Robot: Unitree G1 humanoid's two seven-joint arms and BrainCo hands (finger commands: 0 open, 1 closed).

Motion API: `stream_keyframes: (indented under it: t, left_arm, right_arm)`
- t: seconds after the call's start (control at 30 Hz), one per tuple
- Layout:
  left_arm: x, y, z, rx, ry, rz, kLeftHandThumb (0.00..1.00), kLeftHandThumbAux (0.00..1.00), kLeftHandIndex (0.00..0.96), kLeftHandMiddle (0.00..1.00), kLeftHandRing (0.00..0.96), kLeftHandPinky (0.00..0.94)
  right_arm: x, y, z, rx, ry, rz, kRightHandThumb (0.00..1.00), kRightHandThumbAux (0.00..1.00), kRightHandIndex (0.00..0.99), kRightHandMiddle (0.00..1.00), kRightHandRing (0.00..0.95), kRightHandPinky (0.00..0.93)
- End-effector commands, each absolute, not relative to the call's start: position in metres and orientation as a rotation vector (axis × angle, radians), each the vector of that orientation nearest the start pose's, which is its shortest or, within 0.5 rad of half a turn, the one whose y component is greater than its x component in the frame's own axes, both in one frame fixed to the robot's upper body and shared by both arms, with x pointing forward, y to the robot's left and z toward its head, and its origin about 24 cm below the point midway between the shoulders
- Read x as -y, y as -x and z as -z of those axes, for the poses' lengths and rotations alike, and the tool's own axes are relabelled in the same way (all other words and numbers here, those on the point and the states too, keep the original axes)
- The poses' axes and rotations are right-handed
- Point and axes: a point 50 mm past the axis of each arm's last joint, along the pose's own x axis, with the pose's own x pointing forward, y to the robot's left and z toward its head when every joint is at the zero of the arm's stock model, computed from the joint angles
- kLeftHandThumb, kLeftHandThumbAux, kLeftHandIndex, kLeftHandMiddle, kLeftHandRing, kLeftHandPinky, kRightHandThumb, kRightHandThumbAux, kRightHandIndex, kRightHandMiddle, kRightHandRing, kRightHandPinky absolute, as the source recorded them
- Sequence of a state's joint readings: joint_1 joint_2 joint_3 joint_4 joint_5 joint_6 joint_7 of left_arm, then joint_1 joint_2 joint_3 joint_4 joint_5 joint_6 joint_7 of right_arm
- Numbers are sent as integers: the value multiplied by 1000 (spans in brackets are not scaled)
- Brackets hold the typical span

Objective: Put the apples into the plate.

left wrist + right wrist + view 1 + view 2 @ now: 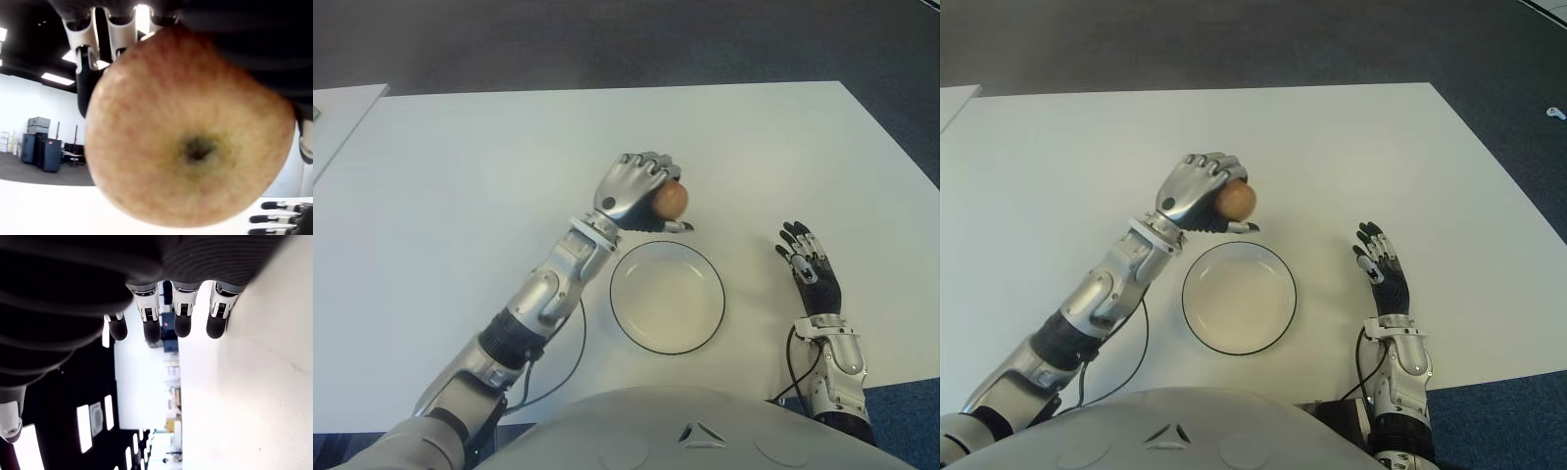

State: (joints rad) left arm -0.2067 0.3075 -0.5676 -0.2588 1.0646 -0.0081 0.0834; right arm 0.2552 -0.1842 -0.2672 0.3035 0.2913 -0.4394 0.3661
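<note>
The left hand (638,191) has its fingers wrapped around the apple (670,200), holding it just beyond the far rim of the plate (667,296), apparently ready to carry it over the empty dish. The right hand (810,266) shows to the plate's right, fingers straight and holding nothing, since one hand suffices.

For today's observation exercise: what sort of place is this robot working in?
Probably a lab or office workspace: a plain white table, dark carpeted floor, and ceiling strip lights with equipment cases behind the apple.
</note>
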Motion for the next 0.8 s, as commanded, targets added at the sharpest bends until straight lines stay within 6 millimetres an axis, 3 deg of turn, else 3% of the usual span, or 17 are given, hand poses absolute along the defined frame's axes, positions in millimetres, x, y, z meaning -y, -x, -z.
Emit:
stream_keyframes:
  t: [0.03, 0.37, 0.8]
  left_arm:
    - [-46, -219, -130, 804, -1286, 376, 753, 692, 445, 849, 846, 833]
    - [-40, -208, -137, 806, -1266, 513, 753, 692, 445, 839, 844, 830]
    - [-36, -204, -111, 719, -1279, 636, 751, 694, 445, 822, 829, 785]
  right_arm:
    - [242, -143, 56, -242, -119, 79, 65, 483, 79, 99, 42, 1]
    - [237, -143, 57, -246, -110, 86, 68, 495, 73, 71, 19, 0]
    - [234, -143, 56, -238, -117, 93, 64, 523, 50, 29, 0, 2]
